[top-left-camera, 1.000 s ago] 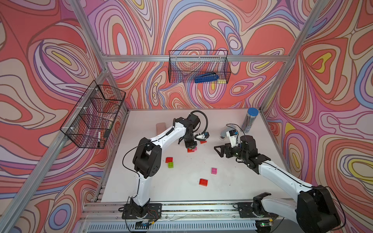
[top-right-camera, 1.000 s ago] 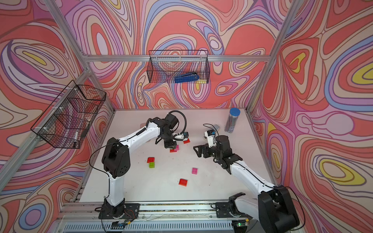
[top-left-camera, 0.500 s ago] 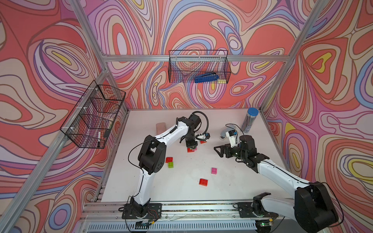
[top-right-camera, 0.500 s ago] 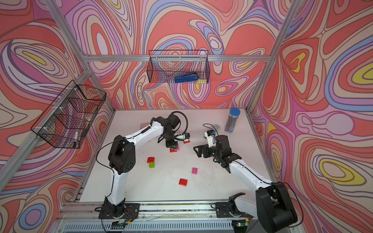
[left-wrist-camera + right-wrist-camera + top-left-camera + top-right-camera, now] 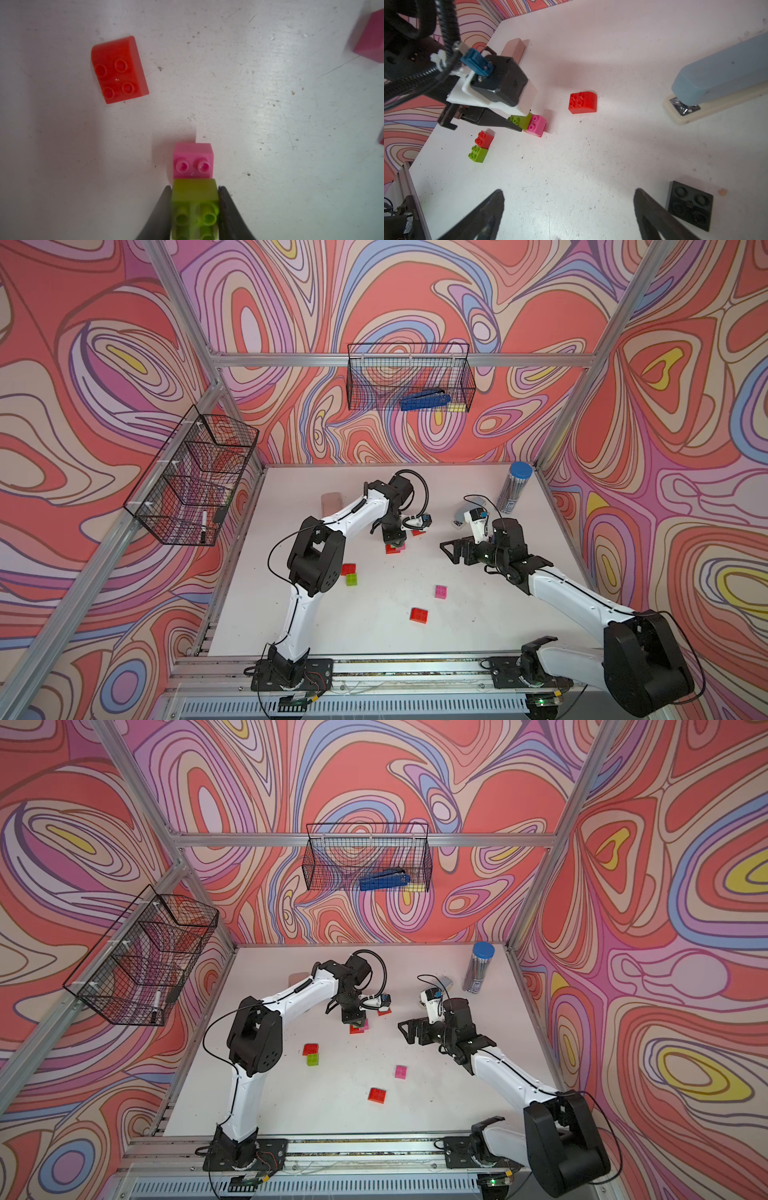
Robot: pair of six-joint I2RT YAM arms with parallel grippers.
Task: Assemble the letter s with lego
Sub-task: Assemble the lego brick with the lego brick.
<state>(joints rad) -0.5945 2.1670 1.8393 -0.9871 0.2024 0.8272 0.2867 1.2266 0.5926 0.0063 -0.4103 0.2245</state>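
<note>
Overhead stereo pair, wrist close-ups (table shared)

The right tool gapes wide above the tabletop, a black brick just beside it, while ahead the left tool pinches a lime brick touching a pink brick.

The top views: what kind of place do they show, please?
Most likely a robot lab work cell. An aluminium frame with swirl-printed wall panels encloses a white table. The left arm and right arm are bolted to a rail at its front edge. Wire baskets hang on the walls.
</note>
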